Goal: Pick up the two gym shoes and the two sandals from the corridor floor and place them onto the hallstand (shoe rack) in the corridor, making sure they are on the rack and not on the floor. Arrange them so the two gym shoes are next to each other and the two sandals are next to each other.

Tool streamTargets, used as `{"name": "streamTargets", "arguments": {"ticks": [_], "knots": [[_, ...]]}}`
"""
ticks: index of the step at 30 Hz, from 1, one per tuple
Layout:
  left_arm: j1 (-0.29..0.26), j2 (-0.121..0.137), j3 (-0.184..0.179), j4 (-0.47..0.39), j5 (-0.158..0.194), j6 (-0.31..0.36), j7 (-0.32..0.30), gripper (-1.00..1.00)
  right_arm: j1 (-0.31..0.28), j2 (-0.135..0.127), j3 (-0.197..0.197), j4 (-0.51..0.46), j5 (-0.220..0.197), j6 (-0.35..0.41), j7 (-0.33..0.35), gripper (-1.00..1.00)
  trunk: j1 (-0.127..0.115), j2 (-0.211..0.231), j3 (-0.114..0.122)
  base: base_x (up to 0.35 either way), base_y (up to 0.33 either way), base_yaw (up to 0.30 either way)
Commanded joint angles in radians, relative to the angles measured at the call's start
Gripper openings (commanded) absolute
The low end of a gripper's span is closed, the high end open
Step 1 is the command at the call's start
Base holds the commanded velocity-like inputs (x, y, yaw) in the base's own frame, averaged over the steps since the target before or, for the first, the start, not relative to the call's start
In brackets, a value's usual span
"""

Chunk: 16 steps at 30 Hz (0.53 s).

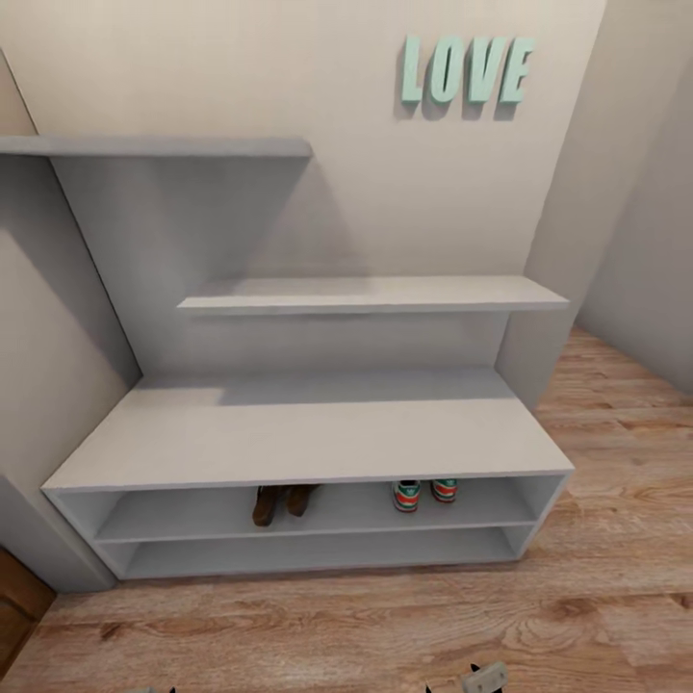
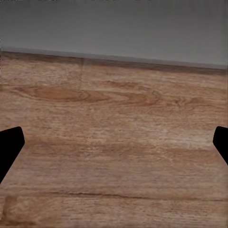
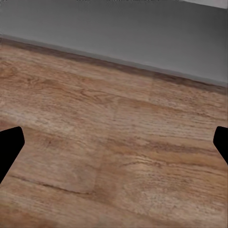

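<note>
Both gym shoes [image 1: 424, 494] are sitting paired on the hallstand's [image 1: 308, 438] upper shelf, sandals [image 1: 281, 502] paired alongside. Light, stiff-soled, likely best gripped at the heel. Left tool [image 2: 114, 142] and right tool [image 3: 114, 142] are hanging spread, empty, over corridor floor [image 1: 385, 626].

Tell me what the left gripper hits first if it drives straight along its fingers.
Most likely the corridor floor: bare wood planks lie between the open left gripper's fingertips, nothing in between. The grey base of the hallstand sits further out; depth is unclear.
</note>
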Motion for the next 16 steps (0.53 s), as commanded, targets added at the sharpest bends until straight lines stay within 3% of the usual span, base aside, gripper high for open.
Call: {"name": "streamTargets", "arguments": {"ticks": [1, 16], "knots": [[-0.001, 0.000, 0.007, 0.001, 0.002, 0.000, -0.010, 1.00, -0.001, 0.000, 0.003, 0.001, 0.002, -0.003, 0.000, 1.00, -0.004, 0.007, 0.002, 0.000, 0.000, 0.000], [-0.001, 0.002, 0.007, 0.000, 0.003, 0.000, -0.010, 1.00, 0.000, 0.000, 0.003, 0.002, 0.002, -0.003, 0.000, 1.00, -0.054, 0.098, 0.043, 0.000, 0.000, 0.000]]}}
